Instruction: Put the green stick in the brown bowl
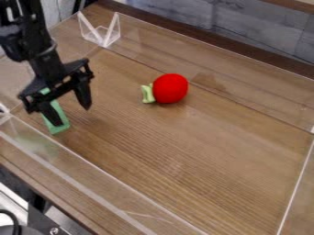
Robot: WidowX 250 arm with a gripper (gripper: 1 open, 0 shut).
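The green stick [54, 117] lies on the wooden table near the left edge. My black gripper [57, 101] hangs just above it with its fingers [84, 97] spread apart, the left one over the stick and the right one off to its right, open; I cannot tell whether it touches the stick. The brown bowl is out of view.
A red ball-like object [170, 87] with a small green piece [146, 94] beside it sits at the table's middle. A clear plastic holder [101, 32] stands at the back left. A low transparent wall [73, 179] runs along the table's front edge.
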